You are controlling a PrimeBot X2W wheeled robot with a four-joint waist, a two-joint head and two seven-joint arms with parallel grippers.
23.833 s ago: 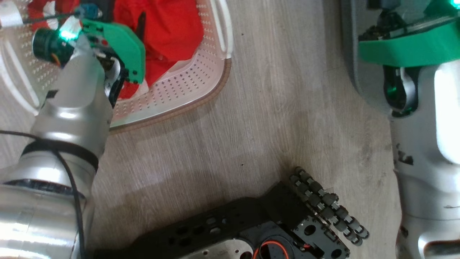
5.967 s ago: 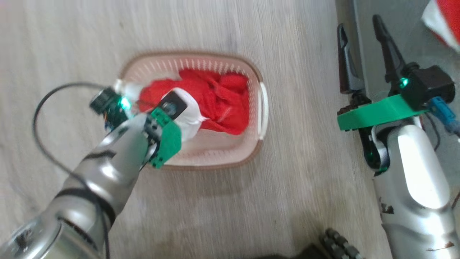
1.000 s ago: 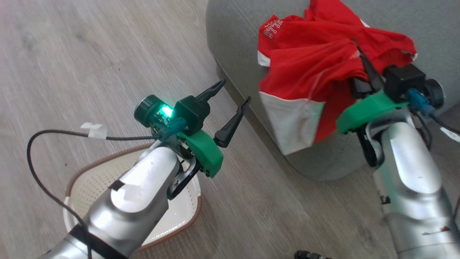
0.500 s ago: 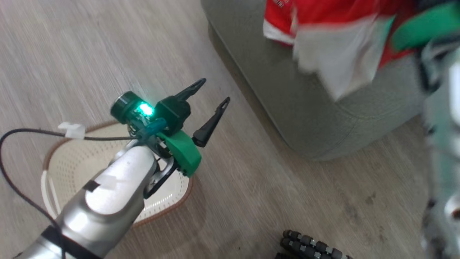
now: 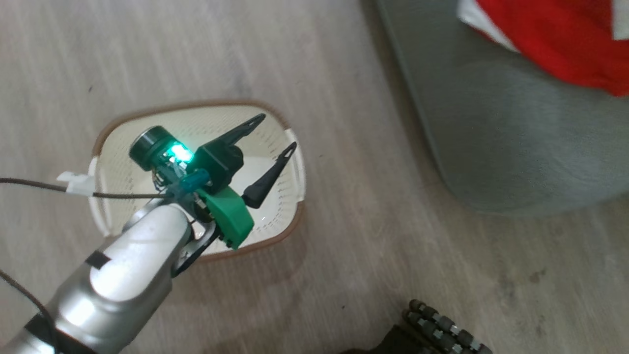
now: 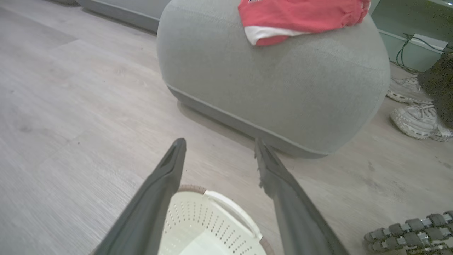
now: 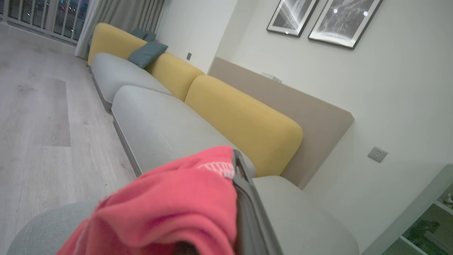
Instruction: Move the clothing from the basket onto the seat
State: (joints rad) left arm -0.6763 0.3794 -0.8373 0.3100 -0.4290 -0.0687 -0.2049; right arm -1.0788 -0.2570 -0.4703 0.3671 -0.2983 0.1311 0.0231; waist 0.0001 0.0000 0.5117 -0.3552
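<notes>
The cream basket (image 5: pixel 123 147) with its brown rim stands on the wooden floor, and the part of its inside that shows is bare. My left gripper (image 5: pixel 276 132) hovers over the basket's right half, open with nothing between its fingers. The left wrist view has this gripper (image 6: pixel 218 148) pointing past the basket (image 6: pixel 212 226) toward the grey seat (image 6: pixel 272 88). Red clothing (image 6: pixel 300 17) with white trim lies on top of the seat (image 5: pixel 491 123). More of the clothing (image 5: pixel 565 44) shows at the upper right. My right gripper (image 7: pixel 236 159) is shut on the clothing (image 7: pixel 170 198), which drapes over it.
A pair of pale sneakers (image 6: pixel 414 120) lies on the floor right of the seat. My base's black rollers (image 5: pixel 447 329) sit at the lower edge. A long sofa with yellow backs (image 7: pixel 244 120) and grey cushions runs along the wall beyond the seat.
The head camera has moved, so the seat and clothing now sit at the upper right. My left gripper stays open above the basket. The right gripper has shut.
</notes>
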